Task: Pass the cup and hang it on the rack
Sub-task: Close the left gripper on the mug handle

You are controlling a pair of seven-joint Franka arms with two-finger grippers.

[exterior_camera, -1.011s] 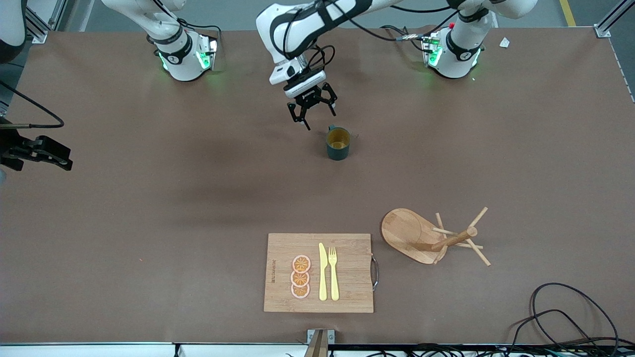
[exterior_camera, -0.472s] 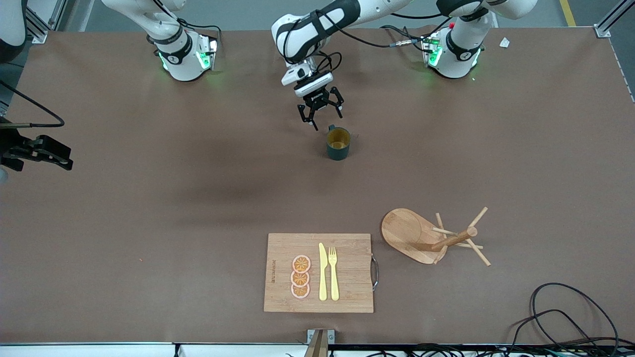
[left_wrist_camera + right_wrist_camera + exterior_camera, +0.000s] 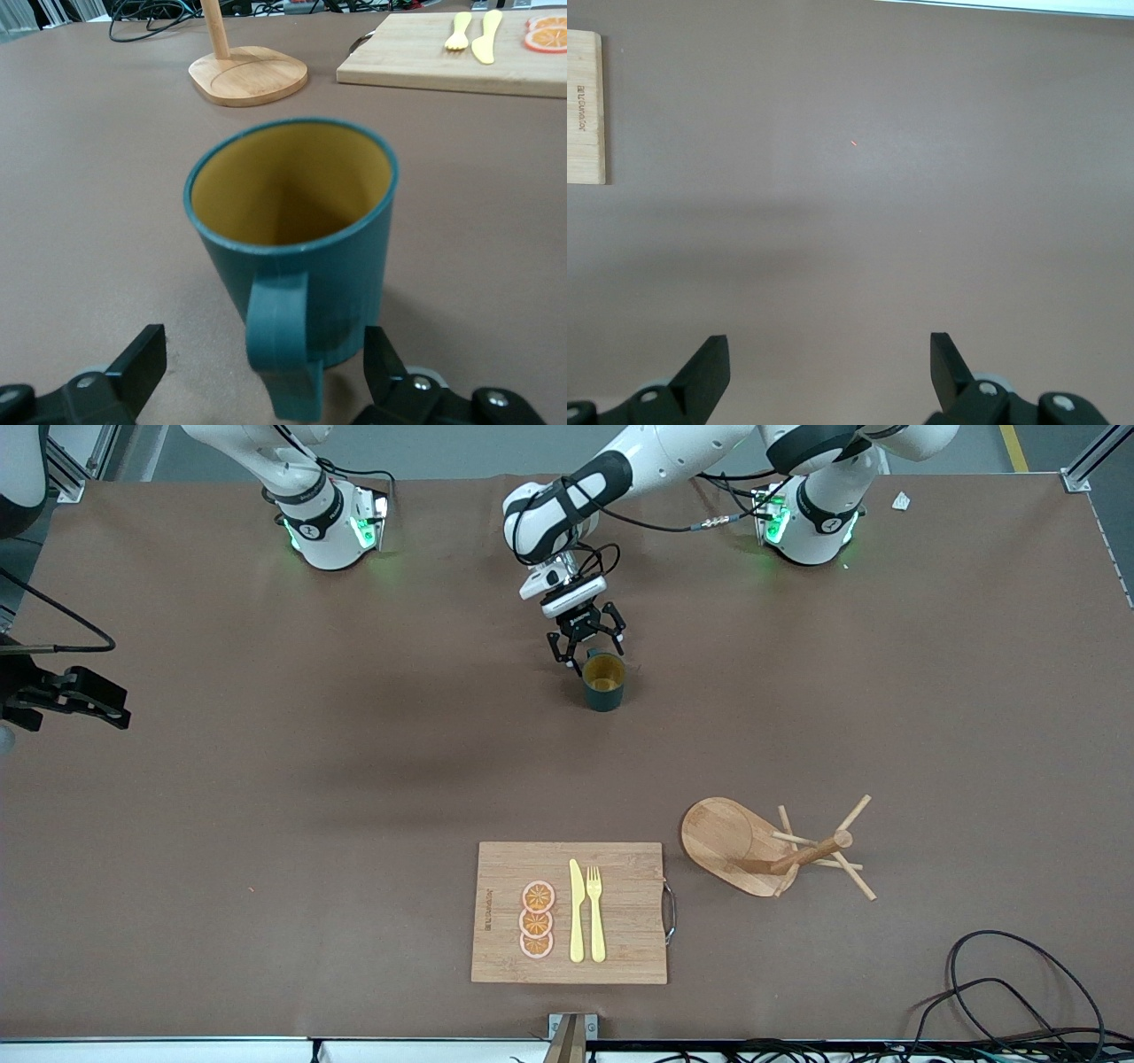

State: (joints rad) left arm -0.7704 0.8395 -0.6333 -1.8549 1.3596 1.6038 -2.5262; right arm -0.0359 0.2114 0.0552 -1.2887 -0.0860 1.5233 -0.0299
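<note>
The dark teal cup [image 3: 604, 682] stands upright mid-table, its yellow inside showing. My left gripper [image 3: 589, 654] is low at the cup's handle side, open. In the left wrist view the cup [image 3: 292, 221] fills the middle and its handle sits between the spread fingers of my left gripper [image 3: 263, 345], touching neither. The wooden rack [image 3: 722, 837] stands upright nearer the front camera, toward the left arm's end; its base [image 3: 248, 75] shows past the cup. My right gripper [image 3: 120, 708] waits open and empty over the right arm's end of the table [image 3: 830, 354].
A wooden cutting board [image 3: 567, 912] with a yellow knife, a fork and orange slices lies near the front edge beside the rack; it also shows as the board [image 3: 452, 62] and the board's end [image 3: 585, 106]. Black cables [image 3: 1019, 992] coil at the front corner.
My left gripper has moved down and toward the left arm's end, up to the cup, and now straddles the handle. The cup, the rack and the right arm have not moved.
</note>
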